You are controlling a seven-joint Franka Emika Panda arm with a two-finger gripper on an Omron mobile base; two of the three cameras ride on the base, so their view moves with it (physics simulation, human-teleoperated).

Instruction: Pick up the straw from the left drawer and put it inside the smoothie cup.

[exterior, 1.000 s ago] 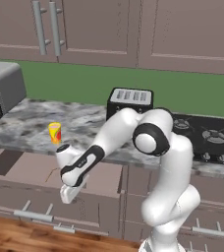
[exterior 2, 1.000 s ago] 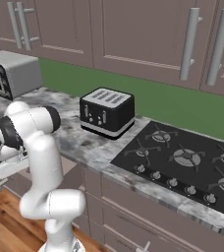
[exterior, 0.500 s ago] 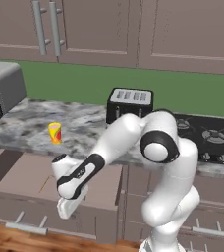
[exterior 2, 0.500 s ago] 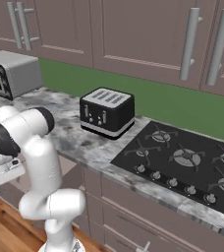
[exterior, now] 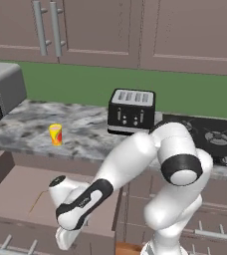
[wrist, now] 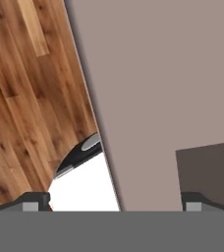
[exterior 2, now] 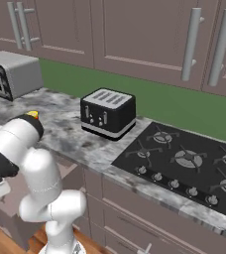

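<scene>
Down at the near edge of the open left drawer (exterior: 16,187), our claw (wrist: 114,209) hangs wide and empty beside the faint straw (exterior: 36,202) on the drawer floor, so a misjudged descent could miss it.

Over the last second the arm (exterior: 135,159) has swung down and toward the camera in the left base view: a second ago its hand hung over the front of the open drawer (exterior: 16,194), well below the counter edge, and now the hand (exterior: 68,226) sits much lower, at the drawer's front edge. In the right base view the elbow has dropped and pushed further to the left edge. The gripper (wrist: 111,199) has stayed wide open throughout.
</scene>
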